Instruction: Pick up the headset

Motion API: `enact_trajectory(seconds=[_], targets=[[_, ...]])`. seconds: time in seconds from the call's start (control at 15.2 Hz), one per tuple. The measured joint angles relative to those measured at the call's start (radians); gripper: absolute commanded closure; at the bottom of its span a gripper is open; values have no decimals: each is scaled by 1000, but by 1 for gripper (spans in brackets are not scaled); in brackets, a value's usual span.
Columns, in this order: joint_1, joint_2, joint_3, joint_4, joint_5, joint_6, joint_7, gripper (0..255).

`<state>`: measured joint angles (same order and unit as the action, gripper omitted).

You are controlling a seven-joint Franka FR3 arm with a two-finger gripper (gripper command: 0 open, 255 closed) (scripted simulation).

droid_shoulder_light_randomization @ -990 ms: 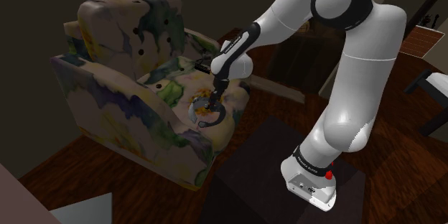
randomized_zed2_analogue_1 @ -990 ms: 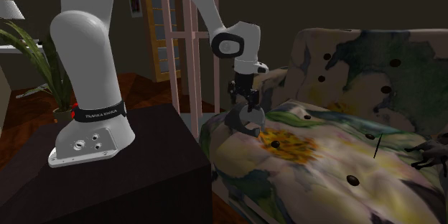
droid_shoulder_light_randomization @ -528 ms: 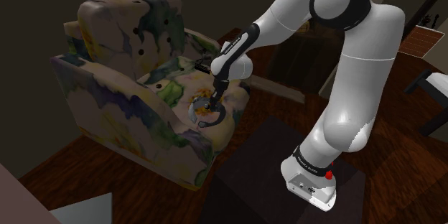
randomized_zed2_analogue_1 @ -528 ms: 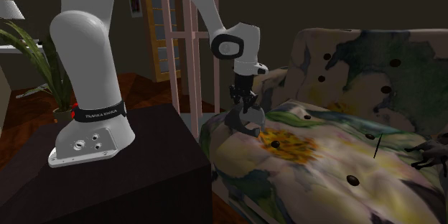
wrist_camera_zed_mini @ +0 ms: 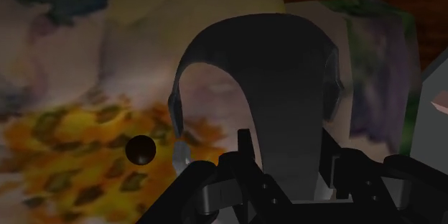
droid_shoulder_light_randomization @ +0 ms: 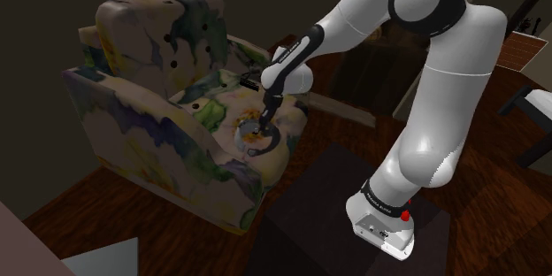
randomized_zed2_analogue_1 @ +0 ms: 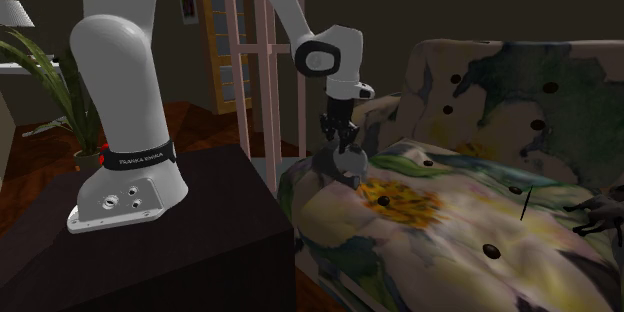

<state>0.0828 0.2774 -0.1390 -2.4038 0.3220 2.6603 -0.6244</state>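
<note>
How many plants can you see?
1. A leafy plant stands at the second exterior view's left edge, beside the white arm; others may be hidden elsewhere.

The arm [droid_shoulder_light_randomization: 447, 97] is raised from its base, bent at the top and stretched down toward the shoulder view's left. The wrist [droid_shoulder_light_randomization: 285, 72] is turned so that the gripper [droid_shoulder_light_randomization: 263, 126] is pointed almost straight down. In the wrist view, the fingers [wrist_camera_zed_mini: 244, 151] are seen pressed against the headset [wrist_camera_zed_mini: 273, 79], whose band is clasped between them.
</note>
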Motion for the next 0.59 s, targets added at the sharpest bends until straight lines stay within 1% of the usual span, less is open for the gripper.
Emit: enact_trajectory(seconds=[0.59], targets=[[18, -124, -33, -10, -77, -108, 64, 255]])
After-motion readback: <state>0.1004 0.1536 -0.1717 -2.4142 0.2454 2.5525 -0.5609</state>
